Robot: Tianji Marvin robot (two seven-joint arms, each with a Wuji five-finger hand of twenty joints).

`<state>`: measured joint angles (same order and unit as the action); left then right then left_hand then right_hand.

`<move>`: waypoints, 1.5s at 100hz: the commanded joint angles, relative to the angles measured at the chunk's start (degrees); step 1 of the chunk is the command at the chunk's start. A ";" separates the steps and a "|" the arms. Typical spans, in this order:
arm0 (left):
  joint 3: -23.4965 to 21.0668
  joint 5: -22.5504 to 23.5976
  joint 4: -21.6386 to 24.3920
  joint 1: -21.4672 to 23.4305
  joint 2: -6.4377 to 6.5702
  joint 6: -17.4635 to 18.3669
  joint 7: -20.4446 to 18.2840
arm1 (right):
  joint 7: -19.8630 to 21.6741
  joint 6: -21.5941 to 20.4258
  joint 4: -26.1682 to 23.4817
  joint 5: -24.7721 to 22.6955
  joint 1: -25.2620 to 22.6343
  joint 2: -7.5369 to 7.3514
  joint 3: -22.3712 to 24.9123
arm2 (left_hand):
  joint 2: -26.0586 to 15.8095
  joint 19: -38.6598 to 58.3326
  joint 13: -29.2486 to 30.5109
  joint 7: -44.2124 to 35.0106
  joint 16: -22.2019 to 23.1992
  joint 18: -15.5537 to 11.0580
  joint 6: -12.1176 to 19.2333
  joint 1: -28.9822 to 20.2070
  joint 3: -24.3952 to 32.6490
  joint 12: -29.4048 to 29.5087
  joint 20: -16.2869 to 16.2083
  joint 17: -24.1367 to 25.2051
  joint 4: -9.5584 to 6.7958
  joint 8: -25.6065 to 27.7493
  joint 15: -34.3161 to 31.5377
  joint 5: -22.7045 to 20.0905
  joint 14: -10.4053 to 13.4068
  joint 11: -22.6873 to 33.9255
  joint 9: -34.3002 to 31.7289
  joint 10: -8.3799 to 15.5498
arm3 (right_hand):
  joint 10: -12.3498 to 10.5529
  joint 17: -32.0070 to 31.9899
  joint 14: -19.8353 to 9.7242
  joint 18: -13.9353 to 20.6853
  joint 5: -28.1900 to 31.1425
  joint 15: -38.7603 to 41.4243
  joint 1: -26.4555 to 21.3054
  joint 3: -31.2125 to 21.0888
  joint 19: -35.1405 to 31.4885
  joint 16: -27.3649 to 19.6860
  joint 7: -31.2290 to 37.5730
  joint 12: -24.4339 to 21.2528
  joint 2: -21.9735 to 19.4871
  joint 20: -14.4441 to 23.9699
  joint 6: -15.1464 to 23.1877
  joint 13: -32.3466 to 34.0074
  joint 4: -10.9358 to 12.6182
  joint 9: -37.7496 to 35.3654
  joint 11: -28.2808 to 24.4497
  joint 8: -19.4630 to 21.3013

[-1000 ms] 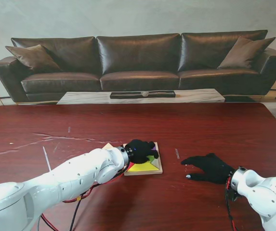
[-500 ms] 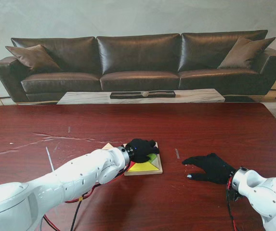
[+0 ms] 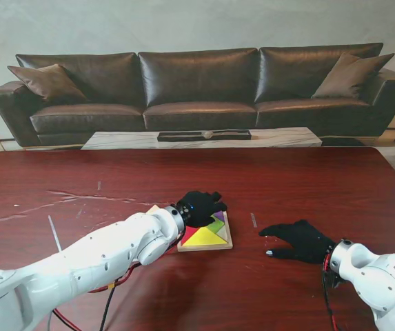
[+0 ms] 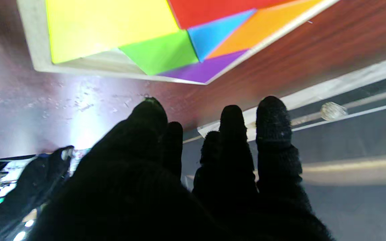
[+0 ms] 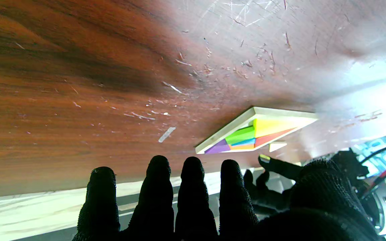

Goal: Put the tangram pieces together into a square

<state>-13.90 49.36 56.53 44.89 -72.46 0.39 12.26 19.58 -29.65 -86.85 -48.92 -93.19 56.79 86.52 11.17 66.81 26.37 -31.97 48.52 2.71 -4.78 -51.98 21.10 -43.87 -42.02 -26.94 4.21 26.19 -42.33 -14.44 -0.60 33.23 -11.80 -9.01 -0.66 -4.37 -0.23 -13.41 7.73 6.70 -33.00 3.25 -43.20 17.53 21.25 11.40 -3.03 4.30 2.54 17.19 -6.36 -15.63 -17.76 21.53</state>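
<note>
Overhead, knit-gloved left hand [image 3: 200,206] splayed, empty, above glossy angular tangram pieces [image 3: 209,234] in pale square tray [image 3: 227,243]; right hand [image 3: 299,240] flat, empty.

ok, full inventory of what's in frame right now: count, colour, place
tangram tray: 1, pale wood frame, table centre, between the two hands
tangram pieces: several visible, yellow, green, red, blue, orange, purple, lying inside the tray
table: 1, dark red-brown wood, scratched, fills the foreground
sofa: 1, dark brown leather, beyond the table
cushions: 2, brown, one at each sofa end
coffee table: 1, pale marble-look, before the sofa
left hand: 1, black glove, over the tray's far-left edge, fingers spread, holding nothing
right hand: 1, black glove, low over the table right of the tray, open
</note>
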 commanded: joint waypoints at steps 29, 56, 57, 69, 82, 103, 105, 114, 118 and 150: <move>-11.61 5.87 11.94 6.87 7.78 -6.92 -7.71 | -0.35 -0.21 -0.16 -0.36 -0.25 0.16 -0.21 | -2.20 -18.33 -2.78 1.67 -17.95 7.55 1.54 -2.51 -3.05 14.64 10.38 8.77 -1.61 0.00 20.88 -2.02 -9.17 -10.87 -4.51 1.09 | -0.81 -0.73 -0.97 -0.57 -2.26 -0.34 -0.18 -0.30 0.50 0.39 -0.24 -0.18 -1.25 -1.03 1.16 0.08 1.35 -0.54 0.29 0.30; -19.04 9.78 16.36 11.18 11.07 -10.21 -17.19 | -0.21 -0.05 -0.34 -0.17 -0.41 0.17 -0.23 | -0.32 -25.86 -8.10 8.24 -24.99 9.93 0.71 -0.72 -1.72 21.24 19.59 13.58 -1.63 -3.10 26.71 -0.02 -13.05 -17.62 -2.90 -3.02 | -0.73 -0.74 -1.02 -0.52 -2.27 -0.32 -0.13 -0.28 0.49 0.38 -0.24 -0.18 -1.27 -1.01 1.18 0.05 1.35 -0.59 0.28 0.27; -19.20 9.76 16.39 11.26 11.13 -10.31 -17.48 | -0.22 -0.05 -0.35 -0.17 -0.42 0.18 -0.23 | -0.26 -25.93 -8.16 8.34 -25.04 9.96 0.68 -0.66 -1.70 21.27 19.66 13.64 -1.62 -3.14 26.74 0.05 -13.12 -17.64 -2.87 -3.09 | -0.73 -0.74 -0.97 -0.52 -2.28 -0.30 -0.11 -0.28 0.49 0.38 -0.24 -0.17 -1.29 -1.01 1.16 0.08 1.35 -0.62 0.26 0.27; -19.87 9.03 15.36 11.32 11.42 -10.91 -19.01 | -0.14 -0.06 -0.41 -0.17 -0.47 0.16 -0.20 | 0.71 -26.08 -8.53 10.59 -25.70 10.00 0.05 0.44 -0.46 22.32 20.46 13.42 -1.55 -3.87 26.34 1.00 -13.67 -18.67 -0.96 -3.54 | -0.69 -0.76 -1.01 -0.50 -2.30 -0.29 -0.16 -0.31 0.49 0.37 -0.24 -0.17 -1.30 -1.01 1.19 0.07 1.36 -0.60 0.26 0.26; -18.89 6.90 12.38 10.27 11.08 -11.65 -18.41 | 0.06 0.02 -0.50 -0.15 -0.59 0.14 -0.14 | 1.45 -25.92 -7.93 10.92 -25.63 9.83 -0.09 0.84 0.38 21.99 20.72 12.33 -1.44 -3.80 25.64 1.27 -14.10 -17.77 -1.96 -4.32 | -0.72 -0.77 -1.01 -0.50 -2.30 -0.31 -0.15 -0.30 0.48 0.36 -0.23 -0.16 -1.26 -1.01 1.15 -0.01 1.35 -0.63 0.23 0.26; -14.98 1.55 6.22 7.05 9.69 -12.13 -16.74 | 0.20 0.04 -0.64 -0.14 -0.89 0.13 0.24 | 2.19 -26.02 -7.92 11.37 -25.53 9.55 -0.56 1.76 1.55 21.99 21.14 11.30 -1.18 -3.74 24.85 2.13 -14.07 -17.62 -1.52 -4.97 | -0.72 -0.79 -0.98 -0.54 -2.32 -0.29 -0.12 -0.29 0.48 0.36 -0.21 -0.14 -1.30 -1.01 1.14 0.00 1.35 -0.67 0.20 0.25; -14.58 1.19 5.61 6.75 9.54 -12.12 -16.46 | 0.21 0.04 -0.65 -0.15 -0.92 0.13 0.28 | 2.19 -26.04 -7.96 11.39 -25.53 9.54 -0.60 1.83 1.61 22.00 21.16 11.29 -1.17 -3.73 24.81 2.15 -14.06 -17.63 -1.46 -4.98 | -0.71 -0.79 -0.94 -0.54 -2.32 -0.29 -0.13 -0.30 0.48 0.35 -0.20 -0.14 -1.28 -1.01 1.13 -0.01 1.35 -0.71 0.19 0.25; -13.28 -0.42 3.18 5.78 8.80 -12.13 -15.01 | 0.26 0.14 -0.65 -0.16 -1.05 0.13 0.43 | 2.39 -25.90 -7.66 11.51 -25.45 9.40 -0.70 2.23 2.31 22.04 21.25 10.68 -1.08 -3.70 24.32 2.35 -14.08 -17.55 -1.41 -5.07 | -0.70 -0.82 -1.00 -0.58 -2.34 -0.29 -0.15 -0.31 0.49 0.35 -0.20 -0.14 -1.28 -1.01 1.16 0.00 1.36 -0.73 0.19 0.25; -12.93 -1.30 1.97 5.49 8.34 -12.06 -13.97 | 0.28 0.18 -0.64 -0.16 -1.09 0.13 0.49 | 2.58 -25.72 -7.40 11.38 -25.39 9.30 -0.88 2.14 2.70 22.01 21.24 10.22 -1.06 -3.62 24.07 2.19 -13.99 -17.42 -1.55 -5.15 | -0.70 -0.82 -0.94 -0.57 -2.33 -0.27 -0.13 -0.29 0.49 0.36 -0.20 -0.14 -1.28 -1.01 1.13 0.05 1.35 -0.71 0.19 0.25; -11.29 -5.22 -1.66 4.40 6.91 -11.44 -13.03 | 0.65 0.33 -0.89 -0.24 -1.39 0.08 1.00 | 3.22 -24.38 -5.01 10.58 -24.78 8.21 -1.04 2.60 4.41 21.45 21.15 7.53 -0.64 -3.19 22.25 2.39 -13.22 -15.97 -3.60 -4.06 | -0.71 -0.85 -0.98 -0.55 -2.38 -0.28 -0.10 -0.29 0.50 0.35 -0.21 -0.14 -1.30 -1.02 1.09 0.02 1.35 -0.74 0.21 0.23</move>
<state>-25.20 44.67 54.85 49.46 -65.35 -11.31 -0.10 20.04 -29.46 -87.27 -48.90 -94.13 56.80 87.54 13.63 41.92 20.34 -21.01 23.16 11.00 -5.08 -50.50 23.04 -22.29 -20.91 -18.77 4.21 22.74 -19.21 -13.76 -13.37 16.29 -15.39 -11.45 -0.66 -4.37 -0.23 -13.41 7.73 6.70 -33.00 3.25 -43.20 17.53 21.25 11.40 -3.03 4.30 2.54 17.19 -6.36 -15.64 -17.76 21.53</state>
